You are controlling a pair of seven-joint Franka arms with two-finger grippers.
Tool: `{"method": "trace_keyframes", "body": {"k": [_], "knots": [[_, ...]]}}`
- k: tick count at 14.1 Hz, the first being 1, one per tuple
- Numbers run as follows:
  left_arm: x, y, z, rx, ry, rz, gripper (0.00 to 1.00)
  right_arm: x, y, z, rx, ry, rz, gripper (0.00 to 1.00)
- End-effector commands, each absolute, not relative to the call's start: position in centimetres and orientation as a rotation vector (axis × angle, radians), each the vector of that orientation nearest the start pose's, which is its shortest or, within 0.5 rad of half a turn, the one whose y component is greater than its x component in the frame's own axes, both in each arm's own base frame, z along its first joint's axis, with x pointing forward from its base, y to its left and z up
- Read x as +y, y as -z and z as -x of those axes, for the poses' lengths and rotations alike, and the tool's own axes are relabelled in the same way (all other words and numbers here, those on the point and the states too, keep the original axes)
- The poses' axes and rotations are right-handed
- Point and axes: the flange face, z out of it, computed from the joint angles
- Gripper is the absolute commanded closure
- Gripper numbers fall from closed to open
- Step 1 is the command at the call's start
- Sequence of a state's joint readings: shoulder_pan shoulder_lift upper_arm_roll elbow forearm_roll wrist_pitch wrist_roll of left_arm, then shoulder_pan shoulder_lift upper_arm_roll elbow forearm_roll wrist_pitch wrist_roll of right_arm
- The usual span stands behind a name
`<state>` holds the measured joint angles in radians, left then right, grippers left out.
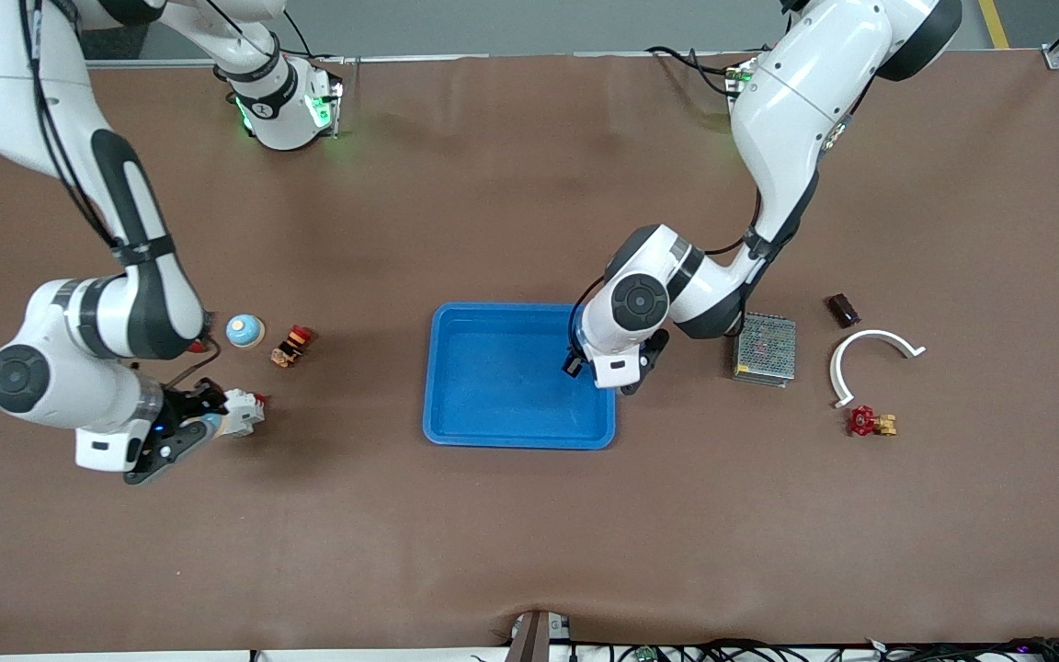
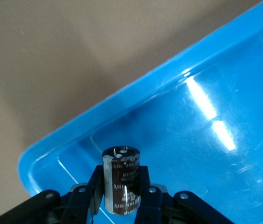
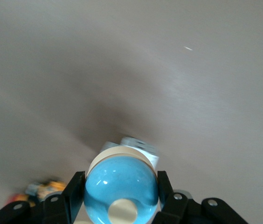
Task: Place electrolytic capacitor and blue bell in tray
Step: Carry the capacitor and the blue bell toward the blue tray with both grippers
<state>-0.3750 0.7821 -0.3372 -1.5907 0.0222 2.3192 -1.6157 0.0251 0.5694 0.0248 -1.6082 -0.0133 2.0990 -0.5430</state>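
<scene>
The blue tray (image 1: pixel 502 386) lies mid-table. My left gripper (image 1: pixel 605 372) hangs over the tray's corner toward the left arm's end. In the left wrist view it (image 2: pixel 121 176) is shut on a dark brown electrolytic capacitor (image 2: pixel 121 184), held upright above the tray floor (image 2: pixel 192 140). In the right wrist view my right gripper (image 3: pixel 121 183) is shut on a blue bell (image 3: pixel 122 184) with a cream button, one finger on each side. In the front view the right gripper (image 1: pixel 208 421) is well above the table toward the right arm's end. A blue bell (image 1: pixel 244 331) also shows on the table there.
An orange toy (image 1: pixel 292 346) lies beside the bell on the table. A white thing with a red tip (image 1: pixel 243 411) lies at the right gripper's tips. Toward the left arm's end are a metal mesh box (image 1: pixel 765 348), a dark brown part (image 1: pixel 842 310), a white arc (image 1: pixel 870 354) and a red valve (image 1: pixel 870 422).
</scene>
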Motion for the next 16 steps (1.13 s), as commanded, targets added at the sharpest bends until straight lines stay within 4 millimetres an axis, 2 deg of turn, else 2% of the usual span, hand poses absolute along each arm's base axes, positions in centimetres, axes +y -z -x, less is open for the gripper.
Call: {"method": "trace_keyframes", "body": {"k": [1,2,3,4,5,6,8,10,11,12,14,16], "knots": [[-43.4,-18.4,-55.0,-1.523,-0.279,2.812,0.93,7.7,-29.8,-66.8,-0.737,-0.185,3.022,0.49],[-43.5,-18.3,-55.0,-1.513,-0.275,2.816,0.58,9.4,-30.1,-66.4,-0.692,-0.193,3.035,0.49],[-43.4,-18.6,-55.1,-1.497,-0.262,2.829,0.14,11.4,-30.4,-66.0,-0.633,-0.202,3.048,0.49],[-43.3,-18.9,-55.2,-1.476,-0.232,2.841,0.0,13.4,-30.6,-65.5,-0.567,-0.208,3.063,0.49],[-43.3,-19.5,-55.5,-1.462,-0.202,2.851,0.0,15.2,-31.1,-65.0,-0.494,-0.201,3.077,0.49],[-43.3,-21.5,-56.6,-1.475,-0.167,2.873,0.0,17.2,-31.3,-64.5,-0.421,-0.198,3.089,0.49],[-42.9,-24.6,-57.9,-1.459,-0.116,2.884,0.0,22.6,-31.5,-62.8,-0.281,-0.197,3.12,0.49],[-42.0,-27.9,-59.3,-1.366,-0.034,2.901,0.0,27.1,-31.4,-61.2,-0.19,-0.186,3.138,0.49],[-40.7,-30.4,-60.3,-1.316,0.019,2.907,0.0,28.9,-31.3,-60.4,-0.149,-0.18,3.141,0.49],[-39.2,-32.0,-61.2,-1.286,0.038,2.91,0.0,30.2,-31.2,-59.8,-0.112,-0.181,3.132,0.49],[-35.2,-36.6,-63.0,-1.185,0.097,2.961,0.0,32.5,-31.1,-59.0,-0.05,-0.171,3.101,0.49],[-31.5,-41.2,-63.5,-1.08,0.126,2.968,0.0,35.1,-30.1,-58.0,-0.005,-0.137,3.098,0.49]]}}
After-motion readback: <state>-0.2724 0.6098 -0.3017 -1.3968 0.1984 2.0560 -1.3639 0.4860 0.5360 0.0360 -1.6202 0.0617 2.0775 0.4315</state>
